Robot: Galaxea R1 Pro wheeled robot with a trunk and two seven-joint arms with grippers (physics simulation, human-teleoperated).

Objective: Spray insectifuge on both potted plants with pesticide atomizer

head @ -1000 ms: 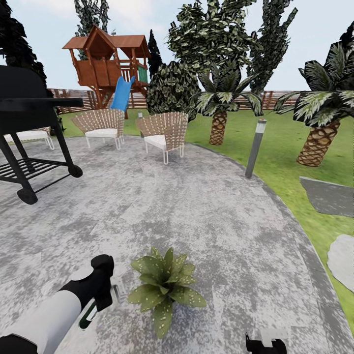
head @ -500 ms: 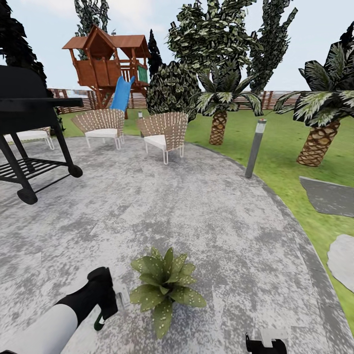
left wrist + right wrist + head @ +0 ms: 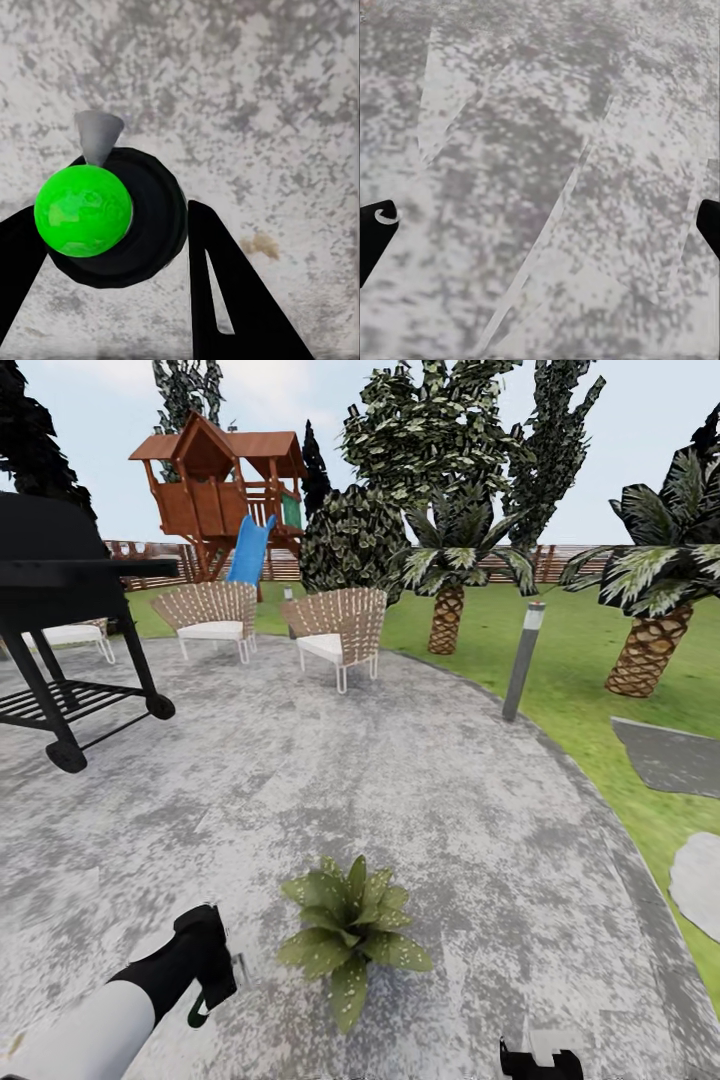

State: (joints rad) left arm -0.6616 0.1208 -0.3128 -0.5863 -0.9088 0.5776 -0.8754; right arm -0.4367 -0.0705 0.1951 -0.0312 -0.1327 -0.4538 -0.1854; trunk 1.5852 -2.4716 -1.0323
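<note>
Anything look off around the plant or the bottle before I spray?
Nothing stands out. The potted plant sits upright on the grey patio, leaves intact, no spill around it. The left pincer grips the pesticide atomizer, grey nozzle pointing forward. The right pincer hangs open over bare paving.

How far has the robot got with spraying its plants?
Picking up looks done: the left gripper is shut on the black and bright green spray bottle with a grey nozzle. In hand: it holds that bottle low over the speckled grey paved patio, just beside the small green speckled-leaf potted plant. No spray is visible, so coverage cannot be judged. A second plant remains. The right gripper hangs open.
</note>
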